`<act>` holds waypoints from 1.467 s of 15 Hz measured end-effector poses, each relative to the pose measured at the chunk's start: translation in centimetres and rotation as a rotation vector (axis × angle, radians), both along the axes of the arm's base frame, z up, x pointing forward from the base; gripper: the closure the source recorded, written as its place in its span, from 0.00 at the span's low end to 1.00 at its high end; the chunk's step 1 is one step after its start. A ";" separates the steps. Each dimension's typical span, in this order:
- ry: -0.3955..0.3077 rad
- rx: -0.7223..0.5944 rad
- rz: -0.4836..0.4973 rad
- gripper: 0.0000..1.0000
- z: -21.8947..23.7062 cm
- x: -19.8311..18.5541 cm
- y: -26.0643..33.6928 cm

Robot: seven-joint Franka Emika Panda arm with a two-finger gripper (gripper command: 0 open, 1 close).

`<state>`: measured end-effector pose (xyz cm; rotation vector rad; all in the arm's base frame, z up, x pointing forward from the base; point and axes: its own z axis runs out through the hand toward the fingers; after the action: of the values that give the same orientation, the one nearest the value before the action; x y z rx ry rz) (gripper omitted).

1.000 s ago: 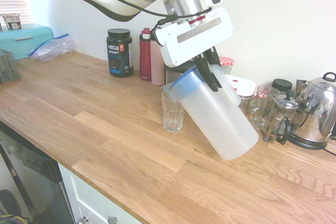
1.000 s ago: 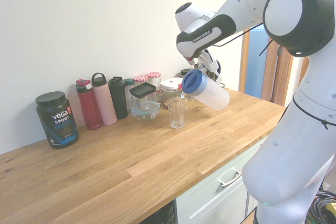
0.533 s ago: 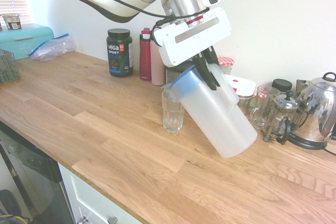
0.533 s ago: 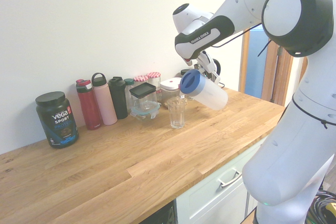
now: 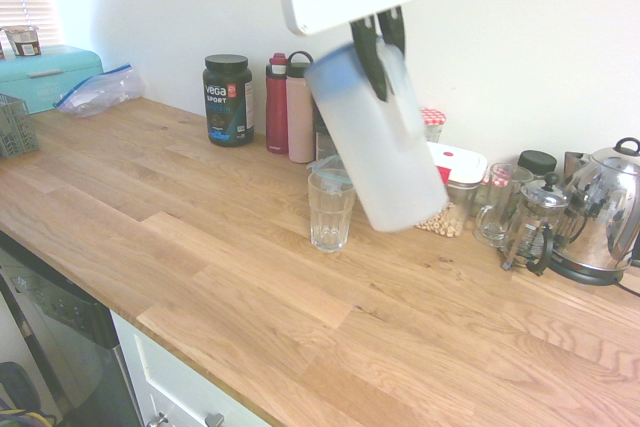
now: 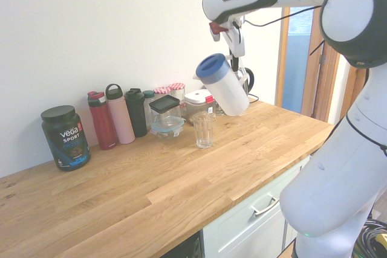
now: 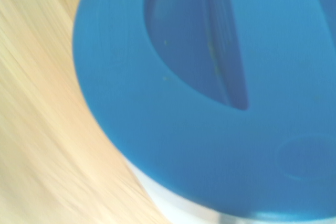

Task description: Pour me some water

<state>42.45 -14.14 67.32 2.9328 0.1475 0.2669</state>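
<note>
Blue-lidded pitcher (image 5: pixel 372 137) in hand (image 5: pixel 378 45), above glass (image 5: pixel 330 209)

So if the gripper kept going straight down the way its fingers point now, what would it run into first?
The gripper is already shut on the pitcher by its handle. Straight below, past the pitcher, probably the wooden countertop just beside the glass, though depth is hard to judge.

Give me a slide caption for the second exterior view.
Pincer holds the blue-lidded pitcher tilted in the air above the drinking glass on the wooden counter.
</note>
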 end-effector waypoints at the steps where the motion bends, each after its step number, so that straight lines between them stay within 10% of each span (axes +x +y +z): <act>1: -0.014 0.053 -0.027 1.00 1.5 -0.8 1.8; 6: -0.094 0.250 -0.251 1.00 3.4 -0.7 9.3; 16: -0.297 0.419 -0.752 1.00 -7.8 0.4 27.0; 22: -0.370 0.385 -0.797 1.00 -13.6 -2.0 31.2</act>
<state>40.46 17.09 53.77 2.9267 -1.2024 0.7439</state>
